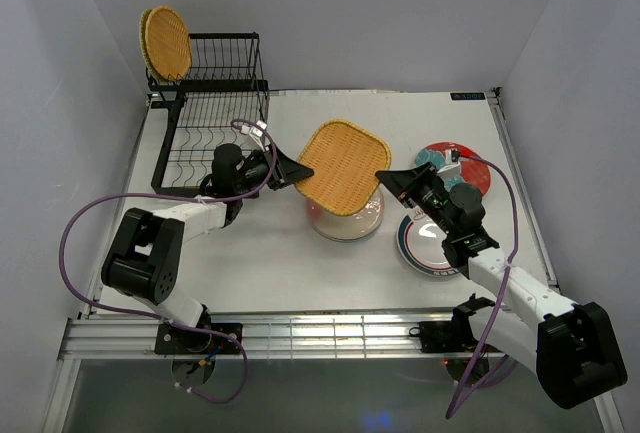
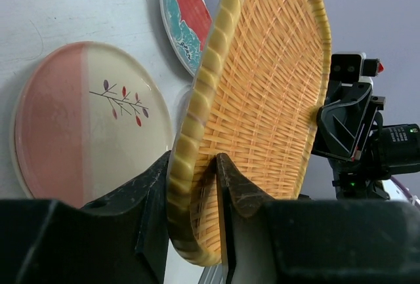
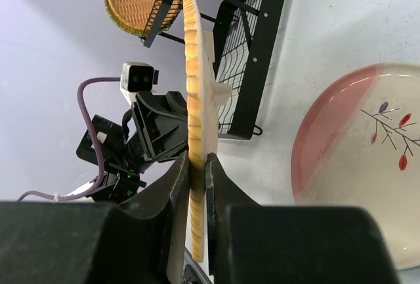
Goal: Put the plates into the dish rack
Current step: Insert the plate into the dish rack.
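Note:
A rounded-square yellow-orange woven plate (image 1: 343, 166) hangs tilted above the table, held from the right side. My left gripper (image 1: 298, 172) is closing on its left rim (image 2: 193, 172). My right gripper (image 1: 387, 175) is shut on the opposite rim, which shows edge-on in the right wrist view (image 3: 197, 166). The black wire dish rack (image 1: 160, 153) stands at the back left, with a round woven plate (image 1: 166, 43) upright at its raised rear tier. A pink-and-white plate (image 1: 352, 223) lies on the table under the held plate.
A red and teal-patterned plate (image 1: 470, 168) lies at the right. A white plate with dark and red rim rings (image 1: 422, 250) lies under my right arm. White walls close in the table on three sides. The rack's lower slot tray (image 1: 205, 148) holds no plates.

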